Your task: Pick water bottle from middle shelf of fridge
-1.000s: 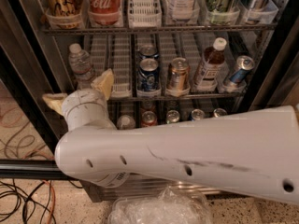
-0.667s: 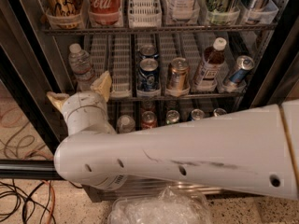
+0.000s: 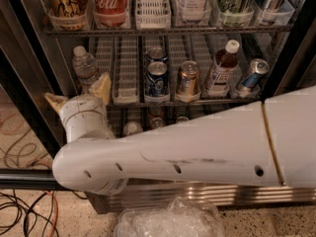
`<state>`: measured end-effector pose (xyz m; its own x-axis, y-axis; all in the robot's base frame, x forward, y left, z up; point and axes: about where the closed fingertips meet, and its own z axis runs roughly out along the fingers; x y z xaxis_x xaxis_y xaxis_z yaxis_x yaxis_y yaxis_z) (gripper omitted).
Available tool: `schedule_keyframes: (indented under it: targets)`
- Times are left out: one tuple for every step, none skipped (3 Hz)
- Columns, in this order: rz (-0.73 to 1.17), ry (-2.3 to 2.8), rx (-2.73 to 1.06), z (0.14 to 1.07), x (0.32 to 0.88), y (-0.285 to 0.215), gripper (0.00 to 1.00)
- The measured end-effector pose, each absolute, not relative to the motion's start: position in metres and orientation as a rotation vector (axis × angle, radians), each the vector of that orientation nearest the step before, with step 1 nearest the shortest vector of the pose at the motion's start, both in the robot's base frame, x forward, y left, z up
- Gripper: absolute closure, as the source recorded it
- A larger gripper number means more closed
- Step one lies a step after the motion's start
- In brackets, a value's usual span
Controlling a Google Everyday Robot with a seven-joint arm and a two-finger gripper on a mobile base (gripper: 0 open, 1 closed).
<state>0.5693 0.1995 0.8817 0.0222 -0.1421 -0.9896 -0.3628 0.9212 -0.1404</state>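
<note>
The water bottle (image 3: 84,67), clear with a white cap, stands at the left end of the middle shelf (image 3: 127,98) inside the fridge (image 3: 222,194). My gripper (image 3: 79,94) is just below and in front of the bottle. Its two tan fingertips (image 3: 102,85) are spread apart and hold nothing. The right fingertip is beside the bottle's base and the left one is lower, in front of the fridge's left frame. My white arm (image 3: 197,147) crosses the lower half of the view and hides much of the bottom shelf.
On the same shelf stand blue cans (image 3: 158,78), a gold can (image 3: 188,79), a brown-liquid bottle (image 3: 220,69) and a tilted can (image 3: 251,73). A Coca-Cola bottle (image 3: 109,4) is on the shelf above. The dark door frame (image 3: 24,102) is at left. Cables (image 3: 24,211) and clear plastic (image 3: 170,221) lie on the floor.
My gripper has shifted slightly left, staying just below the water bottle. The fingers remain spread and the bottle has not moved.
</note>
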Motion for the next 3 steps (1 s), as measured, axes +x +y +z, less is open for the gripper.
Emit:
schedule_keyframes:
  targets:
    - [0.142,1.53,-0.376,0.889,0.585,0.199,0.14]
    - [0.102,1.516,-0.335,0.894,0.596,0.193,0.21]
    - [0.1,1.516,-0.333,0.894,0.594,0.192,0.25]
